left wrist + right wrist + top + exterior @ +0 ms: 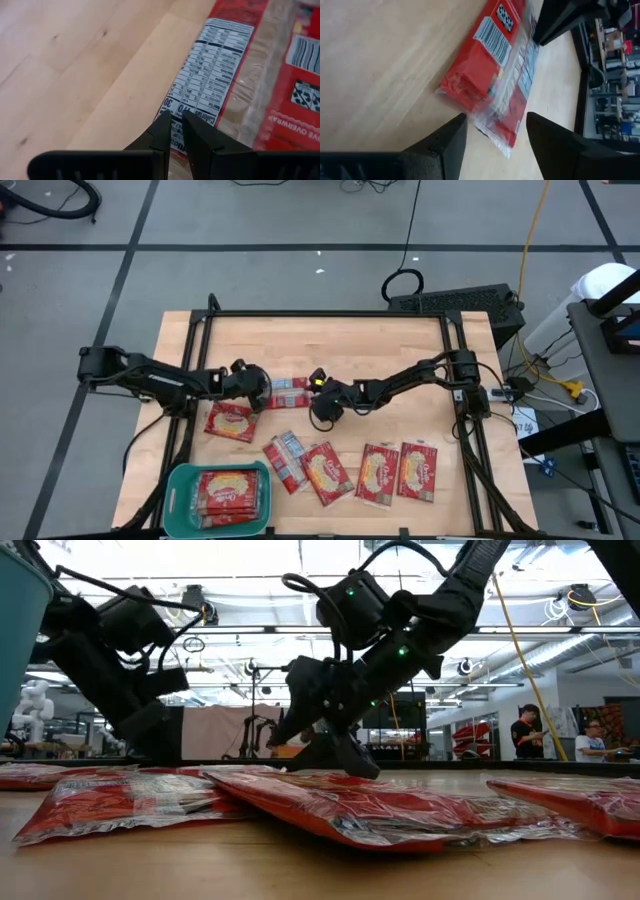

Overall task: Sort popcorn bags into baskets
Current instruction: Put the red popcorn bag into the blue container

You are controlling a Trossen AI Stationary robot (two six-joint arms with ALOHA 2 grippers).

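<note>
Both dark arms reach inward low over the light wooden desk (400,340), meeting at one flat red plastic popcorn packet (290,392) lying back-side up, long axis running between the tools. Left tool (172,131) nearly closed at the packet's edge; whether it pinches it is hard to tell. Right tool (496,131) half open, empty, packet's end between fingers. Teal-green rectangular plastic basket (185,477), near-left of that packet, holds packets, partly cut off.

Left gripper (262,389), fingers nearly closed, reaches toward table centre on an extended arm. Right gripper (322,414), fingers spread apart, points down near centre.
</note>
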